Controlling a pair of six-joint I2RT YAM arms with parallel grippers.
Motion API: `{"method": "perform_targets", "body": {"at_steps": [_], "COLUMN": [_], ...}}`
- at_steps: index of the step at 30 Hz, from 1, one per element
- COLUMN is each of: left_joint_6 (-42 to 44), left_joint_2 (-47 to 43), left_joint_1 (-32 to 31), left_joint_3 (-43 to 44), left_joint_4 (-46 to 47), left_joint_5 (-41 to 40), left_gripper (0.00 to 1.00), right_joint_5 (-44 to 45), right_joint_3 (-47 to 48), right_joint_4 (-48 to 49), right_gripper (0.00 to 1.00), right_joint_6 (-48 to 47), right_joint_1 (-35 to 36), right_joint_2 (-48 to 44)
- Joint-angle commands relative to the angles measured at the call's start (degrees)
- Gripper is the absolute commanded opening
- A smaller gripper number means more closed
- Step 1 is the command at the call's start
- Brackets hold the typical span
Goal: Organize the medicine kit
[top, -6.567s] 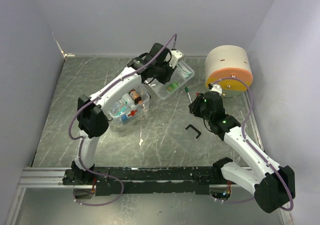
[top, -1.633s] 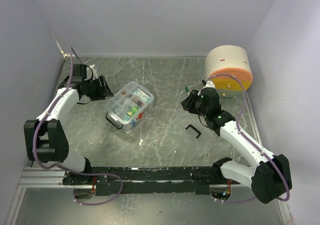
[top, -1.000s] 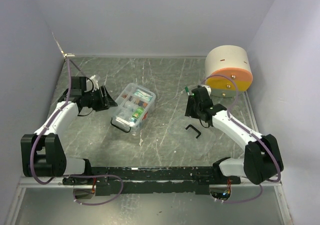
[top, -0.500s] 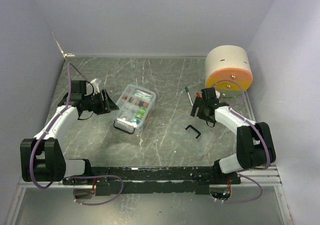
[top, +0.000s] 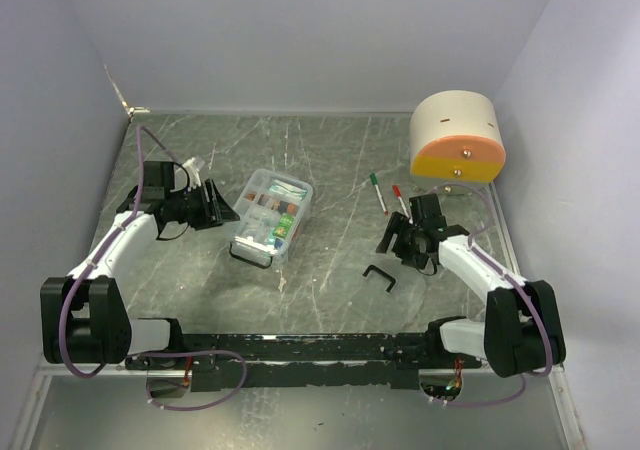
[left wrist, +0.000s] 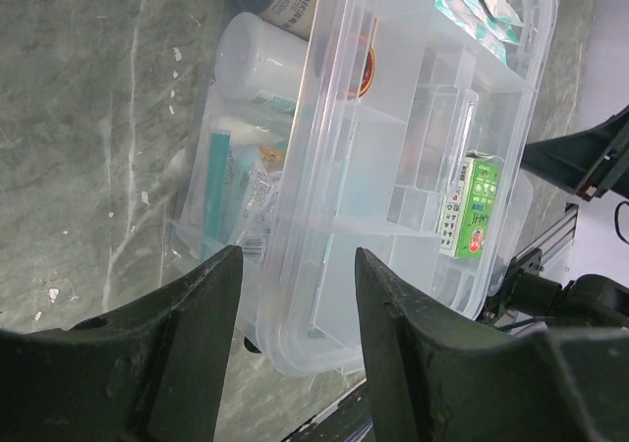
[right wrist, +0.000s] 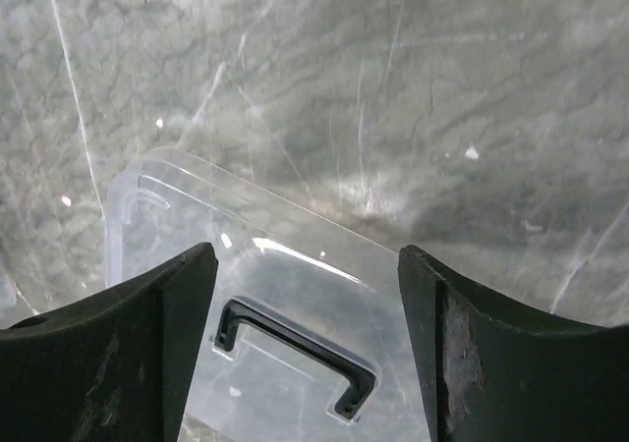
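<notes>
The clear medicine kit box [top: 268, 217] stands left of centre with a divided tray of packets in it. In the left wrist view the kit box [left wrist: 393, 167] holds a white bottle [left wrist: 257, 64], a green carton [left wrist: 470, 206] and teal packets. My left gripper [top: 220, 209] is open and empty just left of the box, and its view [left wrist: 295, 265] faces the box's side. My right gripper [top: 393, 238] is open and empty, just above a clear lid with a black handle [top: 381, 276]. The lid [right wrist: 295, 354] lies flat on the table under my right gripper [right wrist: 307, 257].
A green pen [top: 377, 190] and a red pen [top: 399, 199] lie on the table beyond my right gripper. A round cream and orange container [top: 457, 135] stands at the back right. Walls close in the table on three sides.
My left arm has let go of the tray, which now sits in the box, and drawn back to the left. My right gripper has pulled back from the pens to over the lid.
</notes>
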Motion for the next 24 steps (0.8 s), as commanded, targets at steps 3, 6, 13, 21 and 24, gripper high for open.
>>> {"method": "perform_targets", "body": {"at_steps": [3,6,13,21,24], "left_joint_6": [0.6,1.3,2.1,-8.6,-11.9], "left_joint_2": [-1.5,-2.9,-9.8,-14.2,-11.3], "left_joint_1": [-0.5,-0.6,-3.7,-31.1,-42.8], "left_joint_3": [0.7,1.9,8.4,8.7,8.1], "left_joint_4": [-0.2,-1.9,-7.2,0.4,3.0], "left_joint_5": [-2.1,-4.8,-16.8,-29.1,-34.6], "left_gripper": [0.59,0.62,0.70,0.72,0.72], "right_joint_5": [-1.3,1.4,-0.7,-2.2,-1.6], "right_joint_3": [-2.4,-1.2,-1.9,-3.5,-3.4], "right_joint_4": [-2.9,-3.9,-2.8,1.8,2.3], "right_gripper": [0.77,0.85,0.88,0.86,0.84], "right_joint_6": [0.0,-2.3,-1.7,4.6,4.9], "right_joint_1": [0.1,0.7,2.3,2.4,2.3], "right_joint_2": [-2.0,-1.8,-0.5,-0.2,0.4]}}
